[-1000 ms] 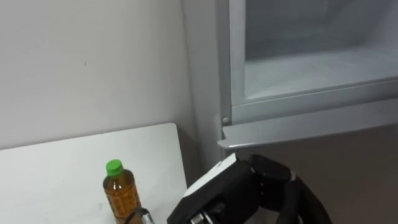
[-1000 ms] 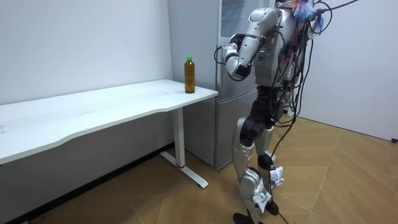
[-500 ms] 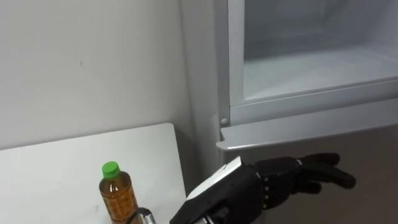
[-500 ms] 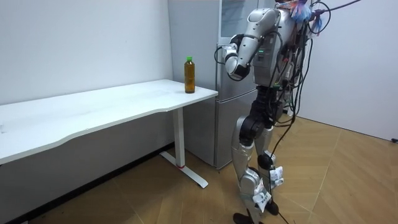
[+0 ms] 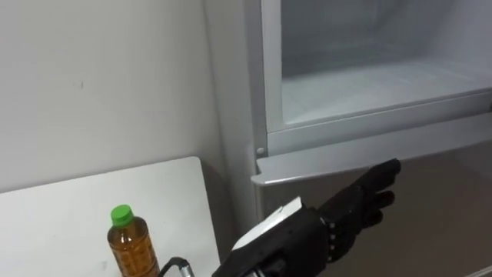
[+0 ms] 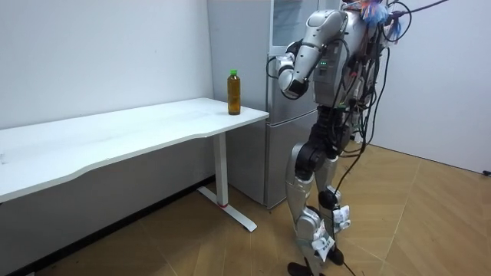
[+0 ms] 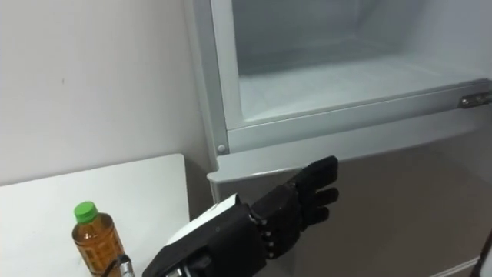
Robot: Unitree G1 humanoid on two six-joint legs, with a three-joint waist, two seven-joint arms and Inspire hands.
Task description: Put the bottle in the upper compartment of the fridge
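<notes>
The bottle (image 5: 131, 248), amber with a green cap, stands upright near the right end of the white table (image 5: 61, 215); it is also in the room view (image 6: 234, 92). My left hand (image 5: 342, 218) hovers to the right of it, apart from it, open and empty. Its fingers (image 7: 311, 183) are straight and point at the fridge front just below the upper compartment. The upper fridge compartment (image 5: 369, 77) stands open, its white shelf bare. In the room view I stand upright facing the fridge (image 6: 282, 146), left arm raised to chest height.
The table's right edge (image 5: 206, 208) lies close to the fridge's side wall, with a narrow gap between. The lower fridge door (image 7: 400, 200) is shut. A plain wall stands behind the table. Wooden floor (image 6: 414, 222) spreads around me.
My left hand's fingers have uncurled from a fist to straight, now stretched toward the fridge. The eye view has shifted slightly, so bottle and fridge sit further left.
</notes>
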